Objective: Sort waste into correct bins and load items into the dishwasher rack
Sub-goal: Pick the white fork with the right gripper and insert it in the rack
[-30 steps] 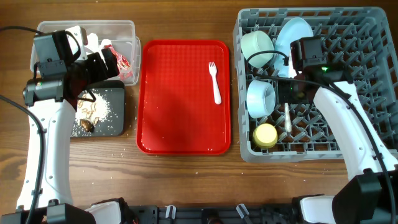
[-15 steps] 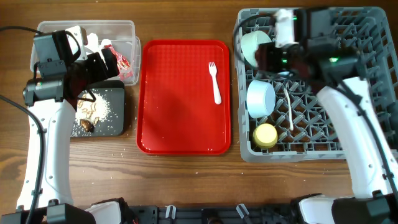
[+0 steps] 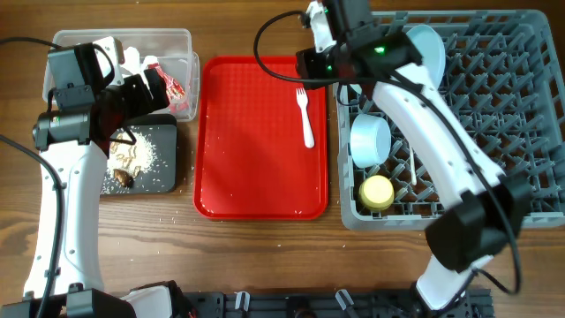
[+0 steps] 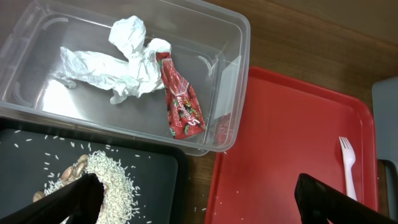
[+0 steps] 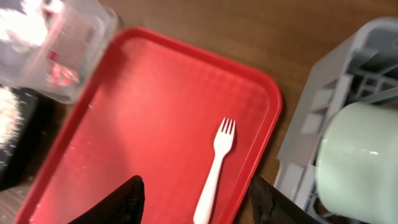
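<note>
A white fork (image 3: 305, 115) lies on the flat red tray (image 3: 256, 168); it also shows in the right wrist view (image 5: 214, 165). My right gripper (image 5: 196, 190) is open and empty, above the fork, at the tray's far right corner (image 3: 315, 64). My left gripper (image 4: 199, 193) is open and empty over the black tray's (image 3: 168, 163) far edge. The clear tub (image 4: 230, 68) holds crumpled paper (image 4: 124, 62) and a red wrapper (image 4: 180, 102). The grey rack (image 3: 503, 132) holds a blue plate (image 3: 428, 49), green bowl (image 5: 360, 162), blue bowl (image 3: 371, 140), yellow cup (image 3: 378, 192) and spoon (image 3: 411, 168).
Rice and brown scraps (image 3: 125, 163) lie on the black tray. A few rice grains are scattered on the wood between the black tray and the red tray. The rack's right half holds only upright pegs.
My right arm has swung left from over the rack to above the fork at the red tray's far right corner. The left arm has not moved.
</note>
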Robot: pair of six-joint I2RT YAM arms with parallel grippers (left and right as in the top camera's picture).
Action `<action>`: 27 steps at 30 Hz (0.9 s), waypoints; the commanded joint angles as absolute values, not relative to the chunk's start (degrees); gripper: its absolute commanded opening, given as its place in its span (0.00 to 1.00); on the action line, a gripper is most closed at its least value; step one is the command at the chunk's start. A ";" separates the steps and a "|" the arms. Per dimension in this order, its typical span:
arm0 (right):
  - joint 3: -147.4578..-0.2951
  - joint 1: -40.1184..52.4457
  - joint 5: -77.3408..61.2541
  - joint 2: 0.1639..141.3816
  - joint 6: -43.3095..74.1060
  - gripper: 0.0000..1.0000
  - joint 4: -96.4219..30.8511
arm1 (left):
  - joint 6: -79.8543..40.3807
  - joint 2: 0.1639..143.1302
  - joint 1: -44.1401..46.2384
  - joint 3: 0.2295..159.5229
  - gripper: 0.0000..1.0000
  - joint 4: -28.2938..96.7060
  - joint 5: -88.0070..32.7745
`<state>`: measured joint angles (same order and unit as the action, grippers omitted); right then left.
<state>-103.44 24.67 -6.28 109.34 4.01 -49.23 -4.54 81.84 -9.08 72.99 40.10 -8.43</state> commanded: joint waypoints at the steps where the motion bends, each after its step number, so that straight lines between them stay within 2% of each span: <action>1: -104.68 24.58 -6.04 114.19 2.98 0.56 -48.86 | -3.38 81.89 -9.28 73.21 1.00 39.94 -8.93; 15: -104.53 24.58 -4.73 124.01 2.59 0.55 -42.78 | -3.38 81.89 -9.28 73.21 1.00 39.94 -8.93; 27: -104.53 24.58 -1.61 134.21 1.72 0.50 -39.62 | -3.38 81.89 -9.28 73.21 1.00 39.94 -8.93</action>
<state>-103.59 24.67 -4.16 131.31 2.44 -40.05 -4.54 81.84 -9.08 72.97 40.10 -8.43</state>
